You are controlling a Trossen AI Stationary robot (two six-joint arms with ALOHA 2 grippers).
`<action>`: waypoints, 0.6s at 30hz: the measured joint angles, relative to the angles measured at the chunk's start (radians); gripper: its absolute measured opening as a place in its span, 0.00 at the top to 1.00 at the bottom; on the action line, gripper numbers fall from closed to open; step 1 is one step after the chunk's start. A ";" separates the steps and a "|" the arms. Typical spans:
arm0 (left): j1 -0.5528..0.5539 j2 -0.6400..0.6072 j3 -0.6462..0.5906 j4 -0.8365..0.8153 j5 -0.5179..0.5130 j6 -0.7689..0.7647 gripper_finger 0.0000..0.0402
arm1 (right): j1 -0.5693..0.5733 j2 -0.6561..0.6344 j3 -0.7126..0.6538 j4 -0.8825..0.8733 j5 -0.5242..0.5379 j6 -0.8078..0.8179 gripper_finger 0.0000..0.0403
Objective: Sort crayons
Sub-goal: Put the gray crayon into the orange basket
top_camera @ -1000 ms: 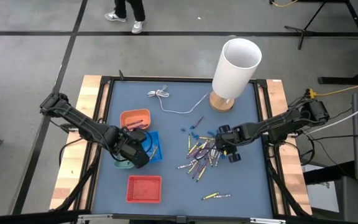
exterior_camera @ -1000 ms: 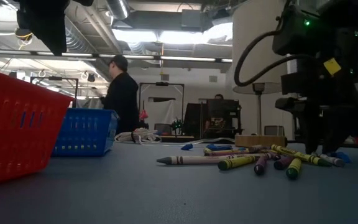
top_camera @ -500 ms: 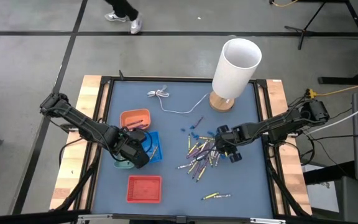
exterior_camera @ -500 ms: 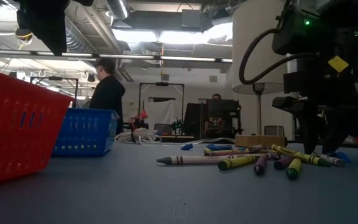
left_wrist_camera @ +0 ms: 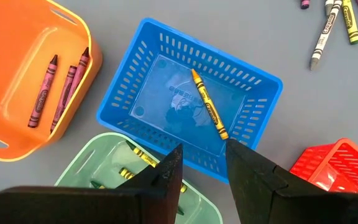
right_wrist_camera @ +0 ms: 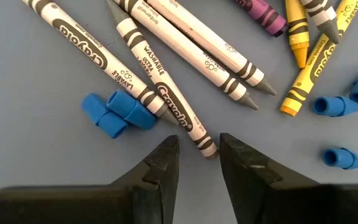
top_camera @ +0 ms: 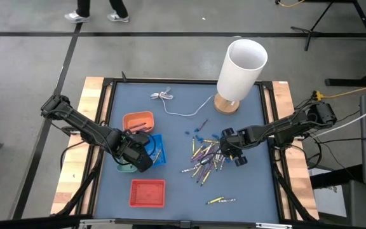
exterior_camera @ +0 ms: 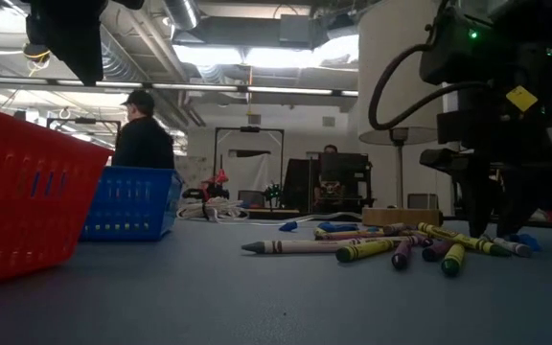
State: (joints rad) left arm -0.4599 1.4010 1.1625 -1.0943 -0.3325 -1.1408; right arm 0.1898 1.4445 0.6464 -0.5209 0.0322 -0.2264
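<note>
The right end effector [right_wrist_camera: 196, 163] hangs low over the right edge of the loose crayons [top_camera: 205, 159], its fingers slightly parted and empty, with the butt end of one white crayon [right_wrist_camera: 160, 99] lying just ahead of the gap. That placement reads as lining up for a pick, with the fingers set to straddle the stick. Four white crayons lie close together under it, with a purple one and two yellow ones farther off, and several tiny blue bits [right_wrist_camera: 120, 112] scattered among them.

The left end effector [left_wrist_camera: 202, 171] hovers over the small trays at the left of the surface [top_camera: 176, 191], fingers parted and holding nothing; it appears to be waiting above its drop spot. The trays are grouped close together, probably one per colour. There are four: the orange tray [left_wrist_camera: 17, 74] holds three reddish crayons, the blue basket [left_wrist_camera: 166, 68] holds one orange-yellow crayon, the green tray [left_wrist_camera: 98, 171] holds a few yellow-green ones, partly hidden, and the red basket [top_camera: 148, 193] sits nearest; it looks empty.

Most crayons remain unsorted in the middle pile; a few more [top_camera: 220, 200] lie apart, nearer. A white lamp [top_camera: 240, 70] stands at the far side.
</note>
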 joint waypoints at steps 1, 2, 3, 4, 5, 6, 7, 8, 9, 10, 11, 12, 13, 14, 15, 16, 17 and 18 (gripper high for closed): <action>0.000 0.000 0.000 0.000 0.000 0.000 0.74 | 0.000 0.000 0.000 0.000 -0.001 0.000 0.73; 0.000 0.000 0.000 0.000 0.000 0.000 0.74 | 0.000 0.000 0.000 0.000 -0.002 0.000 0.74; 0.000 0.000 0.000 0.000 0.000 0.000 0.74 | 0.000 0.000 0.000 0.000 -0.004 0.000 0.76; 0.000 0.000 0.000 0.000 0.000 0.000 0.74 | 0.000 0.000 0.000 0.000 -0.007 0.000 0.79; 0.000 0.000 0.000 0.000 0.000 0.000 0.74 | 0.000 0.000 0.000 0.000 -0.008 0.000 0.81; 0.000 0.000 0.000 0.000 0.000 0.000 0.74 | 0.000 0.000 0.000 0.000 -0.008 0.000 0.83; 0.000 0.000 0.000 0.000 0.000 0.000 0.74 | 0.000 0.000 0.000 0.001 -0.008 0.000 0.85; 0.000 0.000 0.000 0.000 0.000 0.000 0.74 | 0.000 0.001 0.000 0.002 -0.008 0.000 0.87; 0.000 0.000 0.000 0.000 0.000 0.000 0.74 | 0.000 0.001 0.000 0.003 -0.007 0.000 0.89; 0.000 0.000 0.000 0.001 0.000 0.000 0.74 | 0.000 0.001 0.000 0.003 -0.007 0.000 0.91; 0.000 0.000 0.000 0.000 0.000 0.000 0.74 | 0.000 0.001 0.000 0.003 -0.006 0.000 0.92; 0.000 0.000 0.000 0.001 0.000 0.000 0.74 | 0.000 0.001 0.000 0.003 -0.006 0.000 0.93; 0.000 0.000 0.000 0.001 0.000 0.000 0.74 | 0.000 0.001 0.000 0.003 -0.004 0.000 0.94; 0.000 0.000 0.000 0.000 0.000 0.000 0.74 | 0.000 0.001 0.000 0.003 -0.003 0.000 0.95; 0.000 0.000 0.000 0.001 0.000 0.000 0.74 | 0.000 0.001 0.000 0.003 -0.003 0.000 0.95; 0.000 0.000 0.000 0.001 0.000 0.000 0.74 | 0.000 0.001 0.000 0.003 -0.002 0.000 0.95; 0.000 0.000 0.000 0.001 0.000 0.000 0.74 | 0.000 0.000 0.000 0.003 -0.002 0.000 0.95; 0.000 0.000 0.000 0.001 0.000 0.000 0.74 | 0.000 0.000 0.000 0.003 -0.002 0.000 0.95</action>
State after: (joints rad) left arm -0.4598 1.4009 1.1625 -1.0935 -0.3325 -1.1408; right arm 0.1902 1.4448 0.6468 -0.5182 0.0303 -0.2260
